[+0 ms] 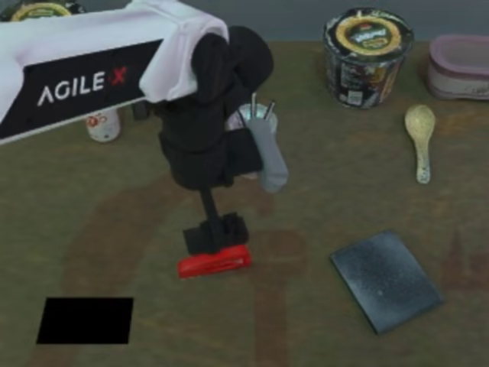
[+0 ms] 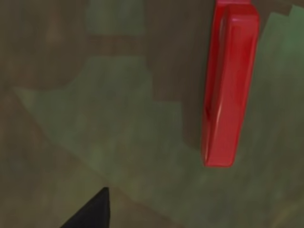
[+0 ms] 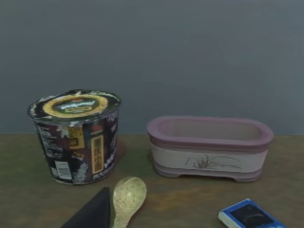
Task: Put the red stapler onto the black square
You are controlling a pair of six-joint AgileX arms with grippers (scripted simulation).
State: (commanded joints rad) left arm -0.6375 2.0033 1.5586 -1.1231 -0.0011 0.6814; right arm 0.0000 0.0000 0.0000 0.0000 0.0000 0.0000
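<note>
Left tool [image 1: 216, 235] hangs over the stapler [image 1: 215, 262], grip state unclear; an off-centre pinch could skid it from the square [image 1: 85, 320] at seven o'clock.

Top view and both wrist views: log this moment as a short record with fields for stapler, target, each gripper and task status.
stapler: the red stapler lies flat on the table, near the middle
target: the black square at the near left, bare, apart from the stapler
left gripper: left gripper directly over the stapler
right gripper: out of the top view; its wrist camera faces the noodle cup and pink planter
status: stapler not yet on the square
</note>
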